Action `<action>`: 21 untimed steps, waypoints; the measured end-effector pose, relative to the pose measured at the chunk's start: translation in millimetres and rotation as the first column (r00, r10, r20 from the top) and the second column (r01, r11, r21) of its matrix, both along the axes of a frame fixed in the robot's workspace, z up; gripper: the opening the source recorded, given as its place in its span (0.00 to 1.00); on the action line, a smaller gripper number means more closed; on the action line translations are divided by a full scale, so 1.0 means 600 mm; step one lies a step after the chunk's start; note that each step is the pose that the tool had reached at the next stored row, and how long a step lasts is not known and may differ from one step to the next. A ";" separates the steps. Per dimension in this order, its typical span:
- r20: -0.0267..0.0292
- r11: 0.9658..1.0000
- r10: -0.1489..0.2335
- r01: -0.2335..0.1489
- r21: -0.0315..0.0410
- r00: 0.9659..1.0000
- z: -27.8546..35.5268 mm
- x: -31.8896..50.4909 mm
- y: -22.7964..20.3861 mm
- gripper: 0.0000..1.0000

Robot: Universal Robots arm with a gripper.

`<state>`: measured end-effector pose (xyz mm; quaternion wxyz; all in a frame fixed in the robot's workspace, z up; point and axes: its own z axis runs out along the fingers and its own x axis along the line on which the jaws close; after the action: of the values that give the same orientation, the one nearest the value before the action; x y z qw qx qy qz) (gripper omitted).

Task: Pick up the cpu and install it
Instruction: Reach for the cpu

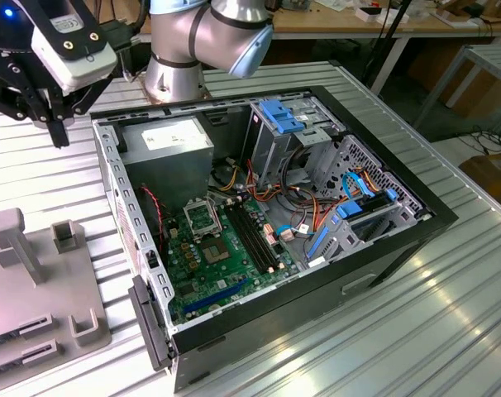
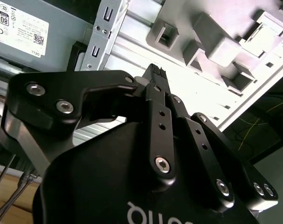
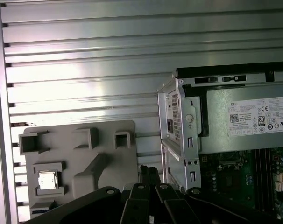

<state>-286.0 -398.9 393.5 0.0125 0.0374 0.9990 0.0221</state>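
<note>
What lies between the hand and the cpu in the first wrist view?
In the first wrist view, a raised block of the grey fixture plate stands between the hand and the cpu.

- A ribbed, silver metal table (image 1: 399, 339) carries everything.
- An open black computer case (image 1: 374, 269) lies on its side at the table's middle.
- A grey fixture plate (image 1: 44, 298) lies flat at the exterior view's near left, just beside the case.
- The arm's base (image 1: 172, 78) stands at the far side, behind the case.

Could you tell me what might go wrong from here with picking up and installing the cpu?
The cpu lies flat in a recess of the grey fixture, so the gripper may struggle to grasp its edges. The case wall stands between fixture and socket; a low carry could hit it.
</note>
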 end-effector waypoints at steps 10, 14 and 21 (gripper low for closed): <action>0.000 1.000 0.000 0.000 0.000 1.000 0.000 -0.023 0.0000 0.11; 0.000 1.000 0.000 0.000 0.000 1.000 0.000 -0.024 0.0000 0.11; 0.000 1.000 0.000 0.000 0.000 1.000 -0.001 -0.062 0.0000 0.11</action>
<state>-323.4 -398.9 392.6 0.0125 0.0374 0.9990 0.0221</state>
